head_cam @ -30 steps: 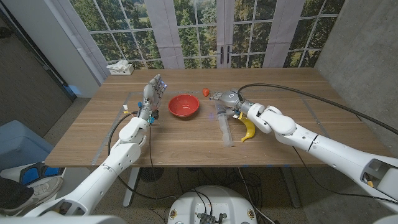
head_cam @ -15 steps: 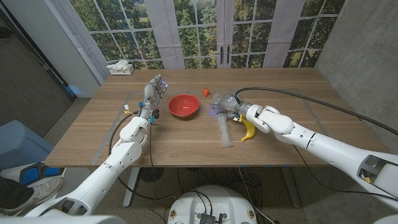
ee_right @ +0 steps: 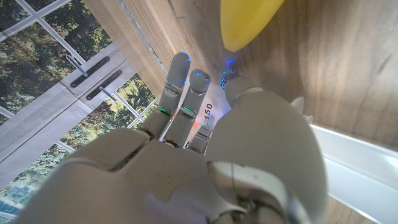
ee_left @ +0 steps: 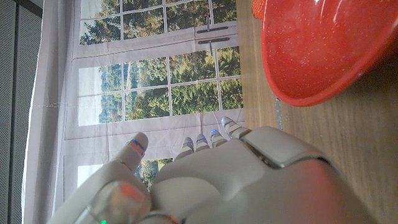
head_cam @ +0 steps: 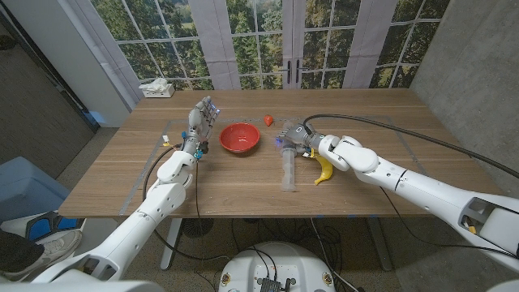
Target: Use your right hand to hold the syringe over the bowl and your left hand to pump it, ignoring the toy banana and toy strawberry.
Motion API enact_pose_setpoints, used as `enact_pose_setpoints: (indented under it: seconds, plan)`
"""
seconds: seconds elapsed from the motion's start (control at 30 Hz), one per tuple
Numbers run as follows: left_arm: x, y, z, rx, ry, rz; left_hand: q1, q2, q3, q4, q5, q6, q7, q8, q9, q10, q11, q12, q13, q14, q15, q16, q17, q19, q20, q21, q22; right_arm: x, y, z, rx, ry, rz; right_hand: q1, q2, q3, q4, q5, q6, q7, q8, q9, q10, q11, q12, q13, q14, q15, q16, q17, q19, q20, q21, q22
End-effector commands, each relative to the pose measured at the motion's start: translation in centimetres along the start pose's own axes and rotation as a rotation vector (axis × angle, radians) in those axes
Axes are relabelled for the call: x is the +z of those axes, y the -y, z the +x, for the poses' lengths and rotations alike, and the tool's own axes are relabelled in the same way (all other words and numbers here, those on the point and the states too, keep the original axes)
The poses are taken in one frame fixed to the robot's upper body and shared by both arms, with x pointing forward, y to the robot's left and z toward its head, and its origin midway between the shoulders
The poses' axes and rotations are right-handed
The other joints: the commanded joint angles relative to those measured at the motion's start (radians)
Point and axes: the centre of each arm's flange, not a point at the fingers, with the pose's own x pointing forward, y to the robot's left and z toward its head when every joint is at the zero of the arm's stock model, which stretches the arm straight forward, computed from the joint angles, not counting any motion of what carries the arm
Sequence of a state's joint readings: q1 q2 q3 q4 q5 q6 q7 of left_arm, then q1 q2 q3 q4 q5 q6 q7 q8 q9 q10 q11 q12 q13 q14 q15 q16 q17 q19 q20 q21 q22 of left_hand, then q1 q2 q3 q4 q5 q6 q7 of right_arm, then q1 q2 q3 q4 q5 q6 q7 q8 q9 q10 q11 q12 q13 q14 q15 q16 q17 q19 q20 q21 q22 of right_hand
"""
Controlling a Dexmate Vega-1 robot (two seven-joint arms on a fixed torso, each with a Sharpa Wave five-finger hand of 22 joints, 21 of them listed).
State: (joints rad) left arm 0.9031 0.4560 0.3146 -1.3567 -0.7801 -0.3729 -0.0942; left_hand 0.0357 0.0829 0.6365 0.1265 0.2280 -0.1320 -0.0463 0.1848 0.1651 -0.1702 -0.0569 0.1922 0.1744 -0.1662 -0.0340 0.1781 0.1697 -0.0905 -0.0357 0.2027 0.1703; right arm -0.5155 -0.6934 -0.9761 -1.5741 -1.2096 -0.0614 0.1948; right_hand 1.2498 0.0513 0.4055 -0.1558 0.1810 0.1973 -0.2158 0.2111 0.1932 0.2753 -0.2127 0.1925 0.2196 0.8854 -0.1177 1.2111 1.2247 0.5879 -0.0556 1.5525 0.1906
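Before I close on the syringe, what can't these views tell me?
- Grip: in the head view the right hand covers the syringe's far end; whether the fingers are closed on it is unclear.
- Right wrist view: the hand's back hides the contact; only a "150" mark and part of the barrel of the syringe show.
- Banana: cut off by the edge.
- Bowl: cut off in the left wrist view.
- Strawberry: too small for detail.

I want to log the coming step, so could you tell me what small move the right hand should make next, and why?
Probably close the right hand around the syringe barrel. The syringe lies on the table beside the toy banana, its far end under the right hand, not yet lifted. The bowl sits to its left, and the left hand waits upright beside the bowl.
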Motion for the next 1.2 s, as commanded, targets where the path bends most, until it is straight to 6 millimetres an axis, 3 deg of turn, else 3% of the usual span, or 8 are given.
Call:
enact_pose_setpoints:
  seconds: [0.03, 0.33, 0.47, 0.57, 0.6, 0.77, 1.0, 1.2]
  plan:
    - [0.0, 0.2, 0.3, -0.005, -0.002, 0.001, -0.003, 0.076, 0.003, 0.002, 0.005, 0.005, -0.003, -0.001, 0.005, -0.035, 0.003, 0.0, 0.002, -0.075, -0.05, 0.0, 0.002, -0.001, -0.085, -0.004, 0.005, -0.1, -0.8, 0.7, 0.075, -0.018, -0.001, -0.055, -0.024, 0.001, 0.011, 0.004, 0.032, 0.0, 0.008, 0.004, -0.001, 0.007, 0.004, 0.009, -0.01, -0.1, 0.01, 0.003, 0.021, -0.127, -0.008, -0.003]
    - [0.1, 0.3, 0.3, -0.009, 0.003, -0.005, -0.001, 0.076, 0.004, 0.0, 0.006, 0.006, -0.003, -0.001, 0.005, -0.034, 0.002, 0.0, 0.002, -0.075, -0.05, -0.001, 0.001, -0.001, -0.084, -0.004, 0.005, -0.2, -1.3, 1.2, 0.1, -0.015, -0.015, -0.097, -0.049, -0.014, 0.011, 0.009, 0.186, 0.019, 0.052, 0.005, 0.044, 0.035, 0.015, 0.017, -0.011, -0.099, 0.026, 0.005, 0.035, -0.112, -0.01, -0.005]
    - [0.1, 0.4, 0.3, -0.011, 0.003, -0.008, -0.001, 0.076, 0.005, -0.001, 0.006, 0.008, -0.005, -0.001, 0.005, -0.034, 0.003, -0.001, 0.002, -0.074, -0.049, -0.001, 0.001, -0.001, -0.084, -0.004, 0.005, -0.2, -1.7, 1.5, 0.132, -0.009, -0.018, -0.085, -0.017, 0.003, 0.004, 0.006, 0.36, 0.019, 0.102, 0.007, 0.126, 0.035, 0.032, 0.022, -0.007, -0.1, 0.041, 0.004, 0.019, -0.116, -0.009, -0.001]
    - [0.1, 0.4, 0.3, -0.011, 0.004, -0.012, 0.0, 0.076, 0.005, -0.002, 0.006, 0.009, -0.006, -0.001, 0.005, -0.034, 0.003, -0.001, 0.002, -0.075, -0.049, -0.001, 0.001, -0.001, -0.084, -0.004, 0.005, -0.2, -2.1, 1.6, 0.123, 0.006, -0.021, -0.09, -0.007, 0.007, 0.005, -0.001, 0.427, 0.025, 0.115, 0.006, 0.195, 0.033, 0.049, 0.024, -0.003, -0.101, 0.049, 0.005, 0.031, -0.116, -0.004, -0.001]
    - [0.1, 0.4, 0.2, -0.011, 0.004, -0.016, 0.0, 0.076, 0.006, -0.002, 0.006, 0.009, -0.006, -0.001, 0.005, -0.034, 0.002, -0.001, 0.002, -0.074, -0.049, -0.001, 0.001, -0.001, -0.084, -0.004, 0.005, -0.2, -2.2, 1.7, 0.132, 0.007, -0.018, -0.088, 0.0, 0.012, 0.002, -0.004, 0.486, 0.026, 0.127, 0.005, 0.262, 0.021, 0.064, 0.027, 0.002, -0.101, 0.059, 0.005, 0.032, -0.117, -0.002, 0.0]
    - [0.1, 0.4, 0.2, -0.01, 0.003, -0.017, 0.001, 0.076, 0.006, -0.004, 0.006, 0.013, -0.008, 0.0, 0.006, -0.034, 0.002, -0.001, 0.002, -0.074, -0.049, -0.001, 0.0, 0.0, -0.083, -0.004, 0.005, -0.2, -2.9, 1.9, 0.124, 0.023, 0.005, -0.06, 0.011, 0.028, -0.011, -0.003, 0.57, 0.042, 0.142, 0.004, 0.35, 0.016, 0.078, 0.029, 0.025, -0.102, 0.084, 0.008, 0.044, -0.125, 0.001, 0.001]
    - [0.1, 0.4, 0.3, -0.013, 0.004, -0.024, 0.002, 0.075, 0.007, -0.005, 0.006, 0.015, -0.012, 0.001, 0.006, -0.035, 0.002, -0.001, 0.002, -0.074, -0.05, -0.001, 0.0, 0.002, -0.081, -0.003, 0.005, -0.5, -4.1, 1.8, 0.101, 0.04, 0.031, -0.02, 0.026, 0.05, -0.014, -0.003, 0.754, 0.1, 0.184, 0.006, 0.53, 0.046, 0.123, 0.054, 0.062, -0.103, 0.134, 0.011, 0.061, -0.141, 0.008, 0.007]
    - [0.0, 0.3, 0.4, -0.016, -0.001, -0.029, 0.003, 0.074, 0.007, -0.007, 0.005, 0.017, -0.013, 0.001, 0.006, -0.034, 0.001, -0.001, 0.002, -0.074, -0.05, -0.001, 0.0, 0.003, -0.08, -0.003, 0.005, -0.7, -5.5, 1.5, 0.085, 0.064, 0.053, -0.003, 0.025, 0.055, -0.014, -0.006, 0.827, 0.119, 0.2, 0.008, 0.632, 0.062, 0.157, 0.08, 0.094, -0.103, 0.172, 0.013, 0.078, -0.144, 0.014, 0.016]
